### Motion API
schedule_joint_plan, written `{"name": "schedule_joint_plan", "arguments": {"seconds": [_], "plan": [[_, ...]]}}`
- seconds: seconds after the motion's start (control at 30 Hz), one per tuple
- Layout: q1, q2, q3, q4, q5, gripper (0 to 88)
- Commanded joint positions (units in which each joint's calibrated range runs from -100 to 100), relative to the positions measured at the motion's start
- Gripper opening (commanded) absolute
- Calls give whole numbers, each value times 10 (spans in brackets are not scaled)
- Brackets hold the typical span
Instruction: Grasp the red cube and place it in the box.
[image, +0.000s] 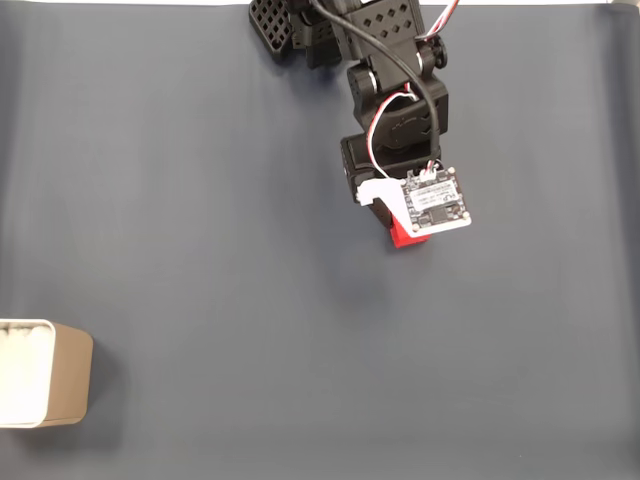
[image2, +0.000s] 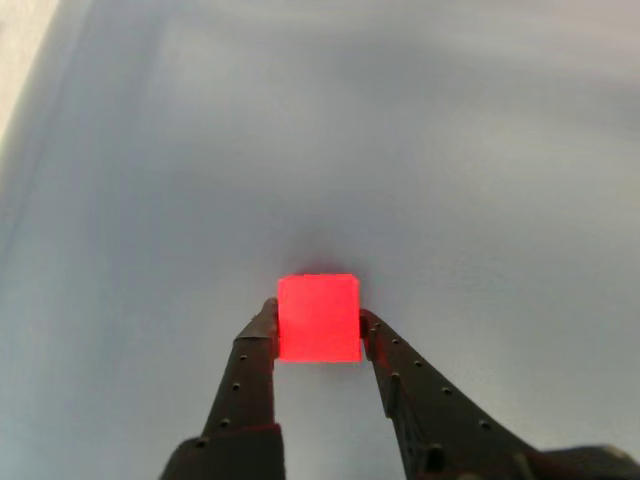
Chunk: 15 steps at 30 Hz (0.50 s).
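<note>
Listing what you had in front of you at this moment:

Item one, the gripper (image2: 318, 322). In the other view its two dark fingers (image2: 250, 360) came up from the bottom edge and stood one on each side of the red cube (image2: 318, 317), tips against its left and right faces. The jaws were pinching the cube, with no gap showing on either side. In the fixed view the gripper (image: 400, 232) sat under a small white circuit board (image: 436, 201) on the arm's wrist.

Item two, the red cube. It lay squarely between the fingertips, pointing straight ahead of the jaws. In the fixed view one red corner (image: 403, 238) peeked out below the board, right of centre on the dark cloth (image: 200, 200). Whether it rested on the cloth or hung just above it, you could not tell.

Item three, the box (image: 62, 375). It stood at the far left edge of the fixed view, low in the frame, well apart from the cube, its white inside facing up.

Item four, the relation your next move turned on. The box lay down and to the left of the held cube in the fixed view, with bare cloth between. By my judgement the grasp looked made, and the carry across was the part not yet done.
</note>
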Motion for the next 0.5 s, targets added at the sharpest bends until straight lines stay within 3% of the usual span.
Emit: {"name": "schedule_joint_plan", "arguments": {"seconds": [0.0,0.47], "plan": [[-7,-3,-31,-6,5,94],[-4,-9,-32,9,17,0]]}}
